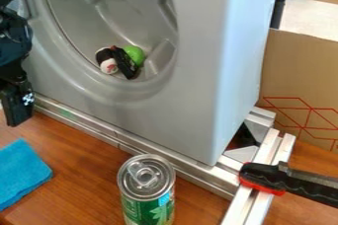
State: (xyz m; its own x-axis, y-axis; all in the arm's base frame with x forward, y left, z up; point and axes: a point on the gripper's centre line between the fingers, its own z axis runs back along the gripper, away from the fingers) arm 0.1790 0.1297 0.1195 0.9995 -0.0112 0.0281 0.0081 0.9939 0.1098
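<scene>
While the black gripper (pixel 19 114) hangs at far left by the gray washer (pixel 191 91), can't tell if open or closed, a blue cloth (pixel 23 173) lies nearby on the wooden table (pixel 86 169). Green can (pixel 147 197) stands by the metal rail (pixel 99 128); small items (pixel 123 62) inside washer.

Brown wooden table (pixel 86 162), blue cloth (pixel 23 173) at left, green can (pixel 147 192), metal rails (pixel 132 144)

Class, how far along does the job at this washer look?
Seemingly done: a green item and a dark item lie inside the washer. In hand: nothing visible in the claw, which hangs near the washer's front. Possibly left: the blue cloth, still outside on the table. I can't tell whether the can belongs.
</scene>
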